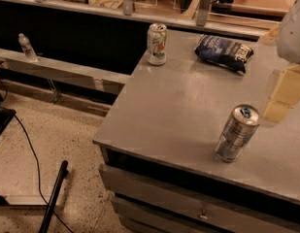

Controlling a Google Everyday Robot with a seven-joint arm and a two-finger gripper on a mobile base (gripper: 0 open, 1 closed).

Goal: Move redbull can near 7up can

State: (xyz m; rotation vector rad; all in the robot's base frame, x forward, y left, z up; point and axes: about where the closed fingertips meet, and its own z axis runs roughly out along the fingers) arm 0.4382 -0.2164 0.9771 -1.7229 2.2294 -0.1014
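Note:
The redbull can (236, 133), slim and silver with blue marks, stands upright near the front right of the grey table (178, 106). The 7up can (157, 43), wider and whitish-green, stands upright at the table's far left corner. My gripper (283, 92) shows at the right edge as pale yellowish parts under a white arm housing (294, 30). It hangs just above and to the right of the redbull can, apart from it, and holds nothing that I can see.
A dark blue chip bag (223, 52) lies at the back of the table, right of the 7up can. A small water bottle (26, 46) stands on a low ledge at left. A black cable and pole (53, 198) lie on the floor.

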